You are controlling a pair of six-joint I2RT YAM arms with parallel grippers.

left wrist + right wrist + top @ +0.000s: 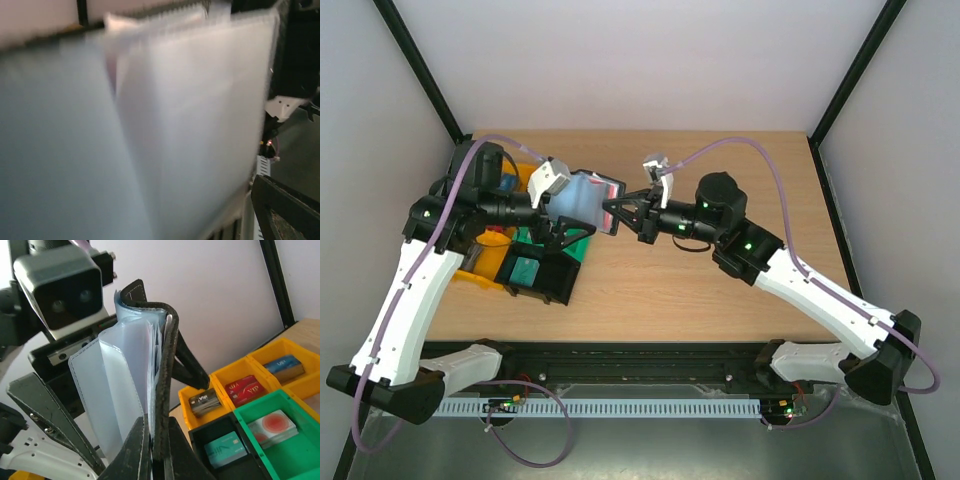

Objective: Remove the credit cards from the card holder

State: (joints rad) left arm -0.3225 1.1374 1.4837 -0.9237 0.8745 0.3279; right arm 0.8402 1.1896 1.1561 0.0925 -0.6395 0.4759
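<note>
Card holder [585,200] is held up off the table [720,290], mid-air between the two arms, above the left part of the table. Right gripper [613,215]: jaws pressed together on the holder's black cover edge [162,385], pinching it from below in the right wrist view. The holder stands upright there, fanned partly open, with pale blue-grey clear pockets [112,390] splayed to the left of the cover. Left gripper [567,212]: jaws spread wide, one dark finger [50,415] on the pocket side, the other [192,365] behind the cover. I cannot tell whether either touches the holder. The credit cards [607,187] are still in the holder, and a red edge shows at its far end in the top view. Left wrist view is filled by blurred pale pocket sheets [190,125] very close to the lens, with no card detail readable. Beneath and behind the holder sit a yellow bin [295,347], a green bin [295,402] and a black bin [200,432]. The black bin holds a teal card [223,448].
</note>
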